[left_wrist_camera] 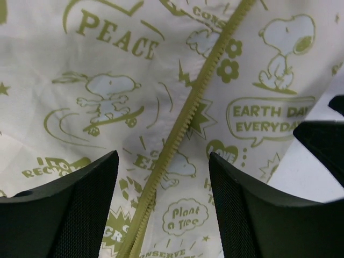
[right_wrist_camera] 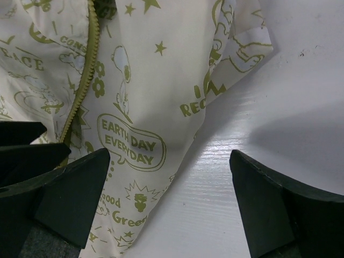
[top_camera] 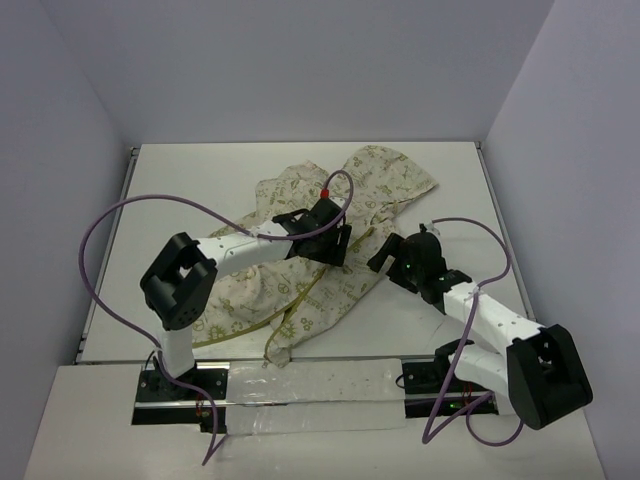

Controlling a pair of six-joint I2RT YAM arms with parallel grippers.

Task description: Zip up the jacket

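Jacket: lies crumpled mid-desk, hood toward the far side
Zipper: one olive line, slanting from near-left to far-right in the left wrist view; slider not in sight, perhaps hidden
Left claw: spread, straddling the zipper close above the cloth, pinching nothing
Right claw: spread wide, partly over the jacket's right edge and partly over bare desk
Nearer arm: left, right over the teeth
Count: one jacket, one zipper, two claws
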